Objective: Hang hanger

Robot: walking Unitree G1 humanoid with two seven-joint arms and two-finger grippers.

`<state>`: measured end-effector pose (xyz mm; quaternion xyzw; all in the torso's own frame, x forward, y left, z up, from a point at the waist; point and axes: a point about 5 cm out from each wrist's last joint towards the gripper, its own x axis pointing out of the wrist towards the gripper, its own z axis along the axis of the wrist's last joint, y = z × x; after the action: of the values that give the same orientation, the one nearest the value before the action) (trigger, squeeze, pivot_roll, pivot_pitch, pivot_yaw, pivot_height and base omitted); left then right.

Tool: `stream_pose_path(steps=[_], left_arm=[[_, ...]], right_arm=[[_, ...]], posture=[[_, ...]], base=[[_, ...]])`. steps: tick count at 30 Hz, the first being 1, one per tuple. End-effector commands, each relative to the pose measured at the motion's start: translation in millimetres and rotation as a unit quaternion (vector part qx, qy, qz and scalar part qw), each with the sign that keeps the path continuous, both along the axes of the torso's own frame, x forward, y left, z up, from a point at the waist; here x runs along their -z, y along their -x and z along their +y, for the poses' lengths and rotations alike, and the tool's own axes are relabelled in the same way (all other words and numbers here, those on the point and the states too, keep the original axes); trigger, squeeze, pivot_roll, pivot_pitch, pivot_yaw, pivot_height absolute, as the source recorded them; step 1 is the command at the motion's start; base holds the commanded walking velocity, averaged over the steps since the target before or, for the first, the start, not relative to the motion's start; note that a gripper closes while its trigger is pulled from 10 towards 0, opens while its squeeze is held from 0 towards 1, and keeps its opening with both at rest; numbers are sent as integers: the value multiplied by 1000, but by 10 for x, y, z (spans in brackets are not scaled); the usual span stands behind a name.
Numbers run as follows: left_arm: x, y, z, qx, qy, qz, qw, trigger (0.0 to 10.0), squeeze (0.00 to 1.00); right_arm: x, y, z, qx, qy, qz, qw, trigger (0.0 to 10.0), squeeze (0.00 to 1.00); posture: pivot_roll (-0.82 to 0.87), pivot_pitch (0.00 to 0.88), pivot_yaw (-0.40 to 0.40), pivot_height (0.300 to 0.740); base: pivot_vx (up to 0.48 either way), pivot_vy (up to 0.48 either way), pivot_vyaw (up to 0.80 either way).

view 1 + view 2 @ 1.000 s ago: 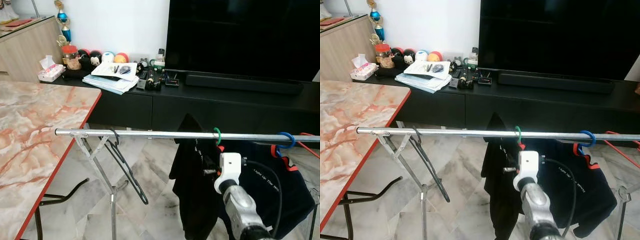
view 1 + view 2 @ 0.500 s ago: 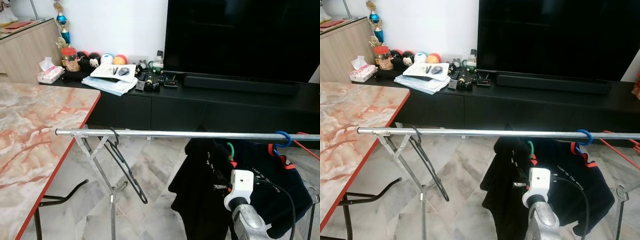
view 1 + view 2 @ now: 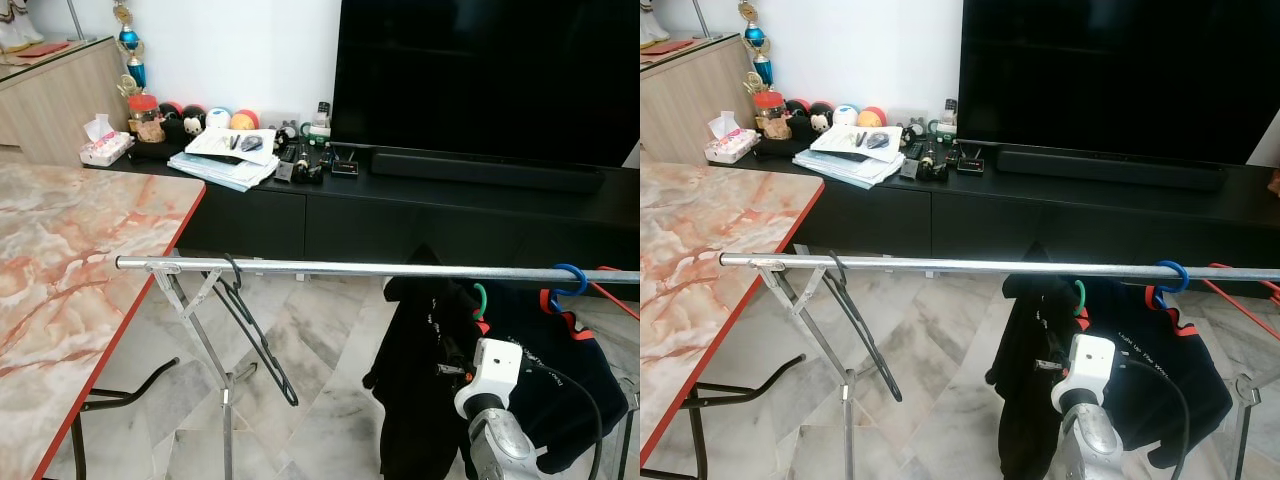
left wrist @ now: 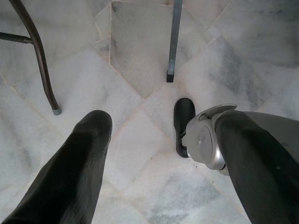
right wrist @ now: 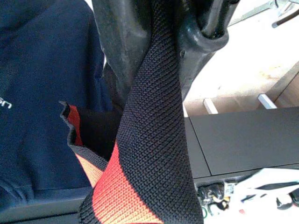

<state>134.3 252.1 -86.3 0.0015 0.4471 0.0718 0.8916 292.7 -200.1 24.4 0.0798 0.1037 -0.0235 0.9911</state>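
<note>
Right wrist view: black-and-red fabric is seen clenched between the right claw's (image 5: 159, 42) fingers. The green-hooked hanger (image 3: 478, 301) carrying the black garment (image 3: 420, 380) is held just below the rail (image 3: 380, 268), so its hook must be raised over it. The left claw (image 4: 154, 177) hangs idle above the floor, released.

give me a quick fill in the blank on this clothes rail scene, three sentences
1. The empty black hanger hangs from the silver metal rail near its ____ end.
2. The blue hook sits ____ the rail.
3. The green hook of the black garment's hanger is ____ the rail.

Missing words: left; on; below
</note>
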Motion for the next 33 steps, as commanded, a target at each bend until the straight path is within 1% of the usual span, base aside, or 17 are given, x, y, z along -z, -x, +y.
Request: stream_pose_path(steps=[1,2,6,9,20,24,31,33], left_arm=[[3,70,73,-8,-2,8,1000,10000,0],[4,79,81,-7,-2,10,1000,10000,0],[52,107,-43,-1,2,19,1000,10000,0],[65,105,-85,2,4,22,1000,10000,0],[64,84,-92,10,0,26,1000,10000,0],[70,43,-163,18,1,25,1000,10000,0],[60,-20,-220,24,3,15,1000,10000,0],[56,-29,-221,24,2,13,1000,10000,0]], right_arm=[[-65,-26,-20,6,1,-15,1000,10000,0],[-64,-25,-19,7,0,-15,1000,10000,0],[-56,-24,-21,13,0,-11,1000,10000,0],[-47,-21,-26,16,0,-6,1000,10000,0],[-20,-11,-28,29,-15,0,999,10000,0],[-14,-5,-29,31,-15,1,999,10000,0],[1,3,-10,29,-17,5,999,10000,0],[4,6,-1,29,-18,5,999,10000,0]], posture=[[45,0,-25,740],[45,0,-25,740],[44,0,-22,740],[44,0,-18,740],[38,0,-5,740],[38,0,-5,740],[41,0,-4,740],[42,0,-5,740]], base=[[0,0,0],[0,0,0],[0,0,0],[0,0,0],[0,0,0],[0,0,0],[0,0,0],[-242,0,0]])
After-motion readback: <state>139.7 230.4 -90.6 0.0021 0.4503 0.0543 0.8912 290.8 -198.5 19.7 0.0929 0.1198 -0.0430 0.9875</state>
